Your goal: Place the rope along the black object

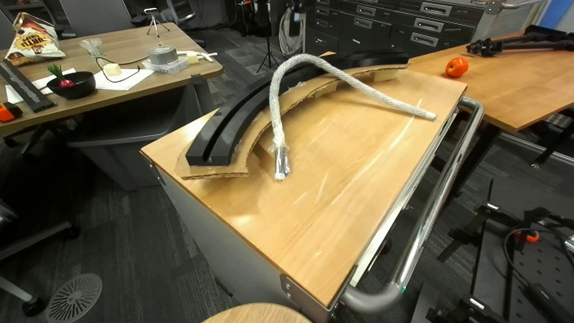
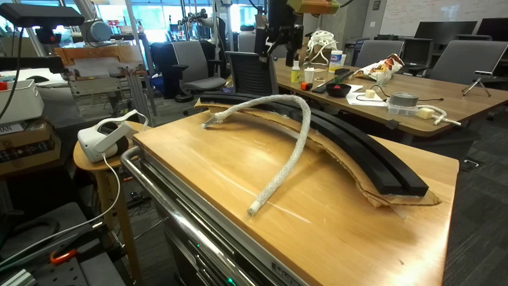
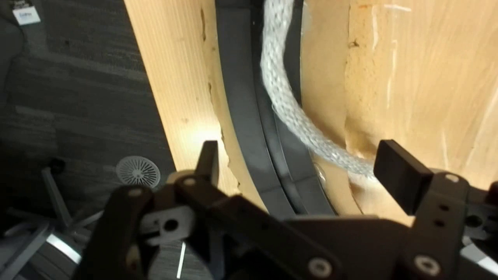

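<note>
A thick whitish braided rope (image 3: 277, 83) bows over the curved black grooved strip (image 2: 345, 139), presumably from stiffness; the dark fingers (image 3: 400, 175) stand apart (gripping nothing).

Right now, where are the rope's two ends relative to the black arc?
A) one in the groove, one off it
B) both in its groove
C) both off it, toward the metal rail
C: in both exterior views the rope's silvery-wrapped end and plain end are clear of the black arc, on the metal rail's side.
</note>
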